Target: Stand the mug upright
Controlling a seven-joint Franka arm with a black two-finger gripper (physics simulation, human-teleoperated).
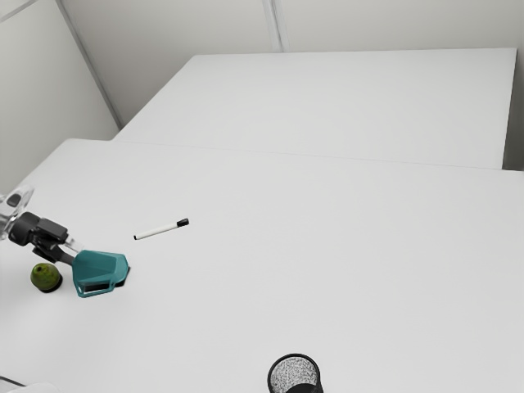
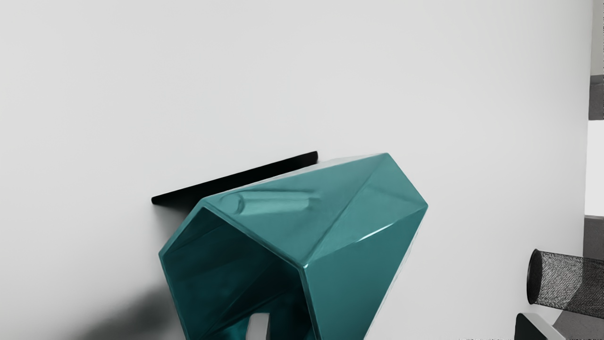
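Observation:
The teal faceted mug [image 1: 101, 268] lies on its side at the exterior view's left, its handle toward that view's bottom edge. My gripper [image 1: 70, 252] is at the mug's mouth end. In the wrist view the mug [image 2: 349, 236] shows its dark open mouth, and one fingertip [image 2: 258, 327] reaches into it. The other fingertip [image 2: 535, 327] stands well apart, outside the mug, so the gripper [image 2: 396, 327] is open. Whether the inner finger touches the mug wall cannot be told.
A green round fruit [image 1: 46, 277] sits close beside the gripper and mug. A white marker with a black cap [image 1: 161, 229] lies farther across the white table [image 1: 327, 246]. A black mesh cup [image 1: 295, 375] stands at the exterior view's bottom edge.

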